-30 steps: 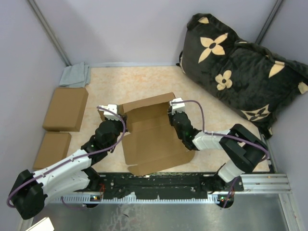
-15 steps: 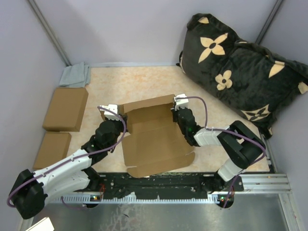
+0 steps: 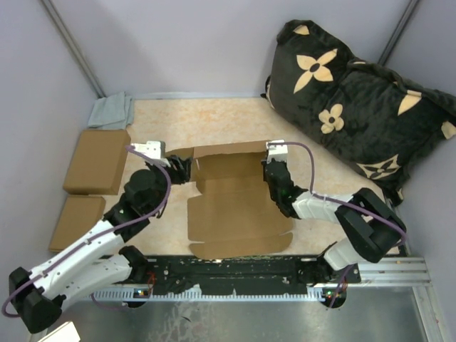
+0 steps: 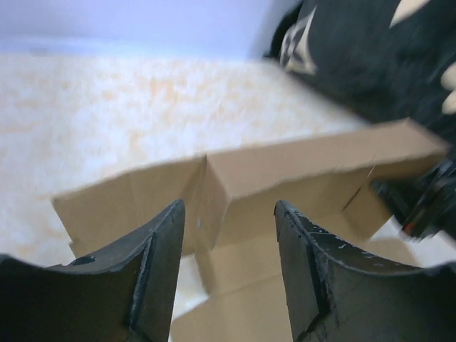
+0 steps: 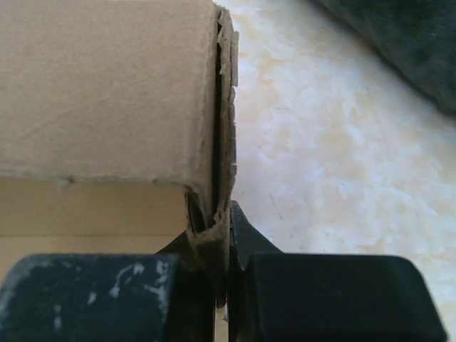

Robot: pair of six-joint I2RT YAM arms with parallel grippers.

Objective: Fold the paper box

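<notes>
Paper box [image 3: 235, 206]: at centre of the top view on table [image 3: 214, 117], base panel flat toward the bottom edge, rear wall raised along the upper side. Against the frame one second earlier: now squared to the picture instead of skewed, and shifted right.

Left gripper [image 3: 182, 169]: jaws apart, gripping nothing, just left of the rear left corner flap; contact not discernible. Earlier closed at that corner; since then opened, arm drawn toward the upper left. In the left wrist view, fingers [image 4: 160, 271] spread, paper box [image 4: 299, 171] beyond them, blurred.

Right gripper [image 3: 269, 160]: clamped on the right end of the rear wall, further right than before. In the right wrist view, cardboard edge [image 5: 107, 85] pinched between closed fingers [image 5: 328, 299].

Unchanged: two cardboard blocks [image 3: 96, 160] at left, cloth [image 3: 110, 110] at upper left, cushion [image 3: 356, 100] at upper right.
</notes>
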